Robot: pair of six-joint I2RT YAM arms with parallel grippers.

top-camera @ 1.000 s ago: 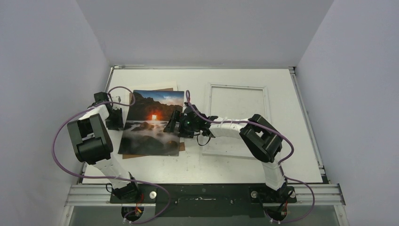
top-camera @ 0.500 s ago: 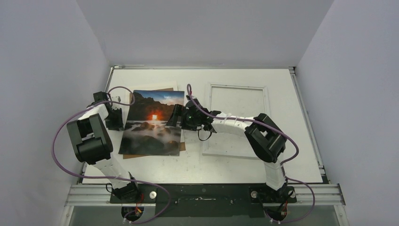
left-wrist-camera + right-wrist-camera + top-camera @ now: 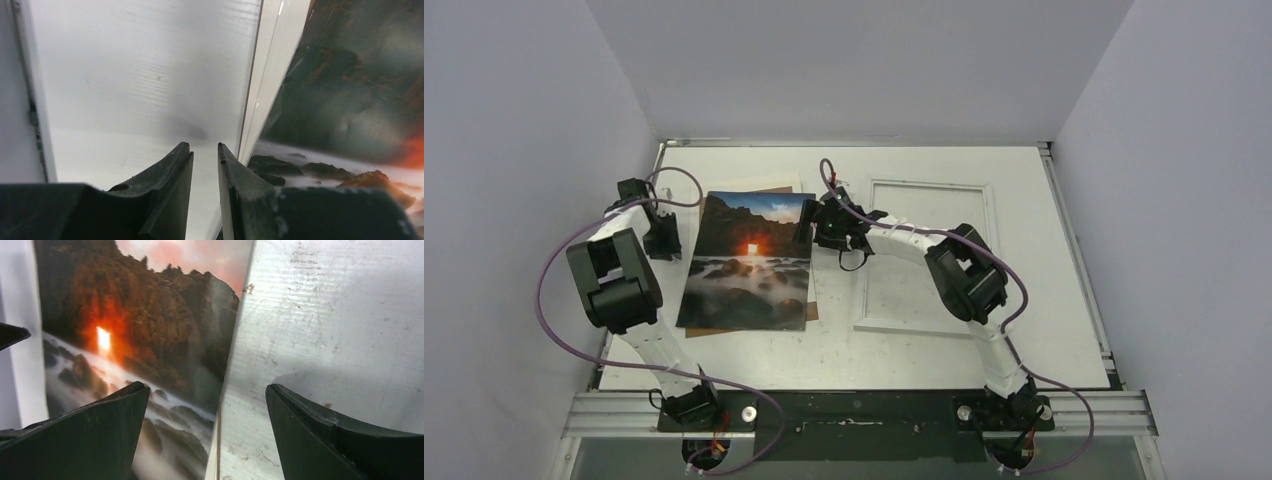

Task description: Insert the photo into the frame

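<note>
Hovering my right gripper (image 3: 207, 390) over the right edge of the photo (image 3: 746, 265), close to its far right corner, I am keeping nothing in the jaws, which are spread wide. Seen from the wrist, 1 finger (image 3: 95, 435) is hanging above the dark rocks of the print and the other is hanging above bare table (image 3: 844, 355), so the 2 are straddling that edge. I cannot tell whether either is touching down.

My left gripper (image 3: 204, 147) is sitting at the photo's opposite edge, toward the table's left side. It is pointing down at bare table just beside a pale strip (image 3: 267, 75) that is running along the print. Its jaws are standing only a narrow slit apart and are gripping nothing.

The photo is lying face up in the left half of the table, its long sides running from near to far and the orange glow showing at its middle. It is resting on a brown board (image 3: 813, 311), which is peeking out along the right and near edges, and a cream mat (image 3: 769, 184) is showing past its far edge.

The frame (image 3: 909, 290) is lying flat in the right half of the table, apart from the photo, with my right arm reaching across its left part. The photo is lying outside the frame.
</note>
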